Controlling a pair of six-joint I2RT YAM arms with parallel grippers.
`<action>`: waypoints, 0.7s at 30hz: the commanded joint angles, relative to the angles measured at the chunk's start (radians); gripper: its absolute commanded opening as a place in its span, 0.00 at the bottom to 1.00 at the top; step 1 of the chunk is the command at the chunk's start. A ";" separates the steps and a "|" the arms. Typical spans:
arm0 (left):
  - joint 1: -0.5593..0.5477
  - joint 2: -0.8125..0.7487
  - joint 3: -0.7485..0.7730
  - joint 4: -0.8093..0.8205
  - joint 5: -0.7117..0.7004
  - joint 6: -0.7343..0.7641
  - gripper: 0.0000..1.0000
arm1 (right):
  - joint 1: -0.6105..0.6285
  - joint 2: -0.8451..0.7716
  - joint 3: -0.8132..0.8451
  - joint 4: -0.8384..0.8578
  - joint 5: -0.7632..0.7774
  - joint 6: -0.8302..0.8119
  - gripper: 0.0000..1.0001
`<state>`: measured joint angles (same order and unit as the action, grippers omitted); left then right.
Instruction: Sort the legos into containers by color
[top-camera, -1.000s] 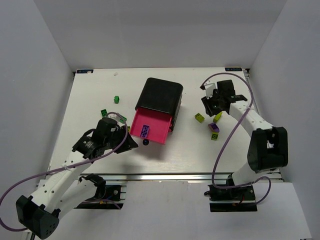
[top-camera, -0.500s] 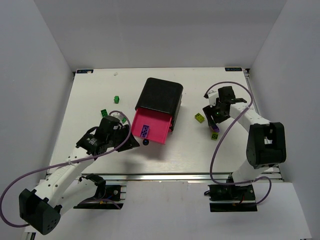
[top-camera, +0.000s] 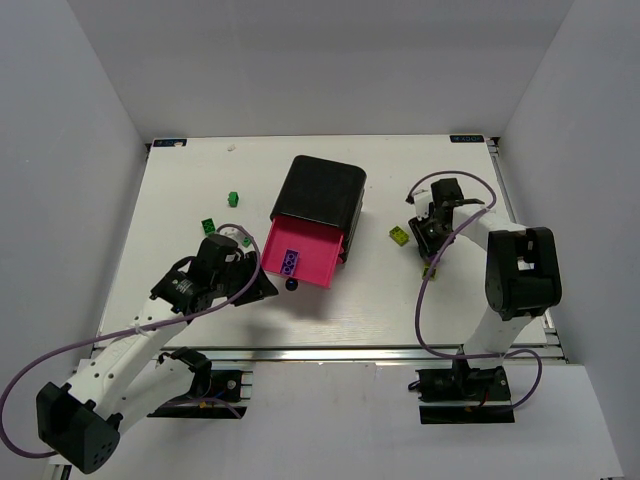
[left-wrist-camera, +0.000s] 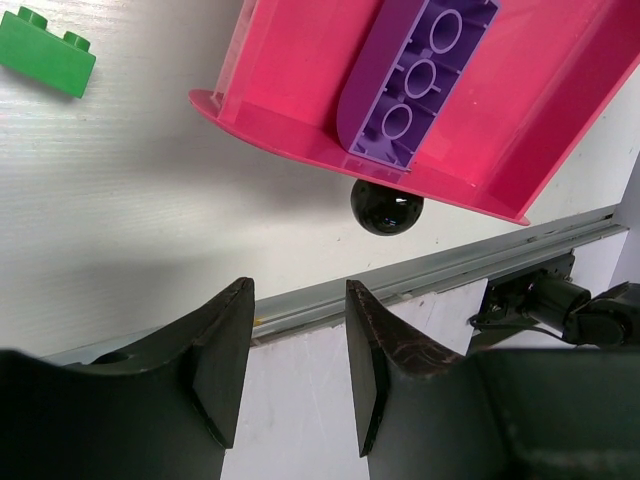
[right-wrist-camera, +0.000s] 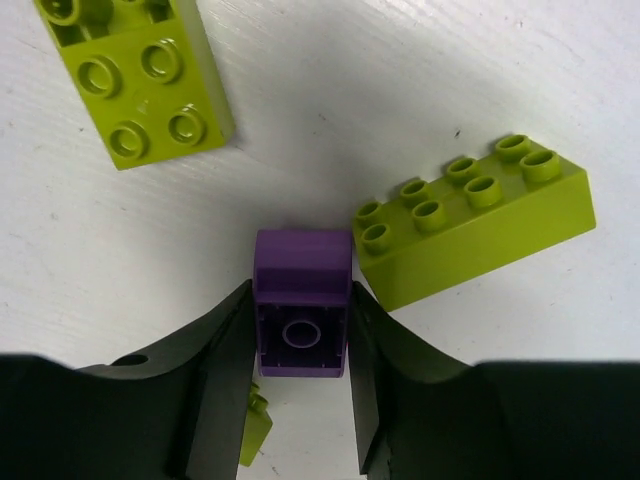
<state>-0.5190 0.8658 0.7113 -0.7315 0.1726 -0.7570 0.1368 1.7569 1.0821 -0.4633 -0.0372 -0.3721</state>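
Small purple lego (right-wrist-camera: 302, 265) on the white table (top-camera: 180, 180), right of the black casing (top-camera: 325, 185), pinched on both flanks by the right gripper (right-wrist-camera: 300, 300), clenched on it. Hollow underside with one round tube toward the wrist camera, smooth curved face at the far end. Long axis parallel to the fingers (right-wrist-camera: 225, 350), pointing away from the wrist.

Crowded spot. Two-by-four yellow-green lego (right-wrist-camera: 470, 225) studs-up just beside the finger on the view's right, near corner at the fingertip, contact unclear, long axis slanted across the purple one's. Second yellow-green lego (right-wrist-camera: 135, 85) studs-up further out on the other side, apart from the grip. Yellow-green scrap (right-wrist-camera: 255, 425) peeking out under the other finger, mostly hidden.

Further left, one magenta open drawer (top-camera: 315, 250) pulled out of the casing toward the arms. Inside, long purple lego (left-wrist-camera: 420, 95), underside up, three round tubes showing, long axis front-to-back in the drawer, near end at the front lip. Round black knob (left-wrist-camera: 386, 207) on that lip.

Left gripper (left-wrist-camera: 297, 300) just short of the knob, not touching, released, nothing between the jaws.

Loose left of the casing: far dark green lego (top-camera: 232, 197), near dark green lego (top-camera: 208, 225).
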 joint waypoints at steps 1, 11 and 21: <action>0.002 -0.014 -0.012 0.017 -0.008 -0.002 0.52 | -0.002 -0.048 -0.013 0.028 -0.041 -0.051 0.14; 0.002 -0.007 -0.049 0.061 0.011 0.024 0.54 | 0.035 -0.365 0.142 -0.227 -0.758 -0.441 0.00; 0.002 0.025 -0.078 0.122 0.041 0.056 0.53 | 0.340 -0.333 0.280 -0.146 -0.824 -0.423 0.00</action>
<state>-0.5190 0.8959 0.6403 -0.6491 0.1970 -0.7212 0.4023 1.3998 1.3281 -0.6479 -0.8448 -0.8143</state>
